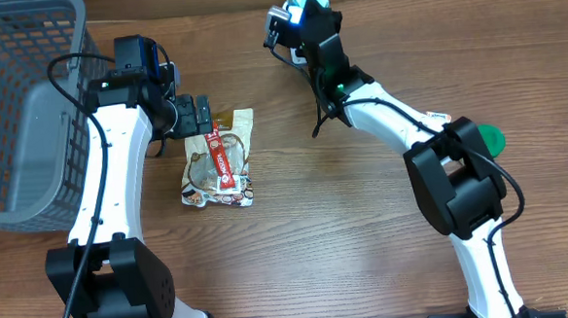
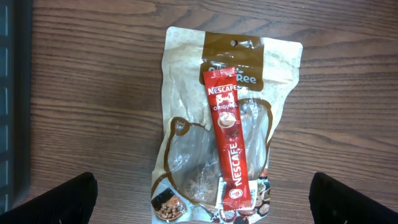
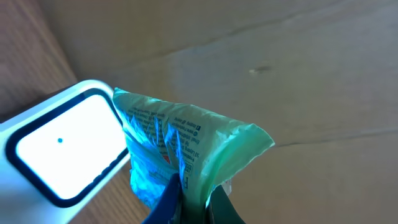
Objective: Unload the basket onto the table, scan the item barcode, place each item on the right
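right claw (image 3: 193, 202) clamped on green packet (image 3: 186, 143), scanner (image 3: 62, 149) at nine o'clock of it, left claw (image 1: 200, 115) spread wide, empty, above coffee pouch (image 1: 219, 162)

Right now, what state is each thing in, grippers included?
left gripper: open, holding nothing
right gripper: shut on green plastic packet
green plastic packet: crumpled, held beside white scanner
white scanner: window lit
beige snack pouch: lying flat
red coffee sachet: resting on beige snack pouch
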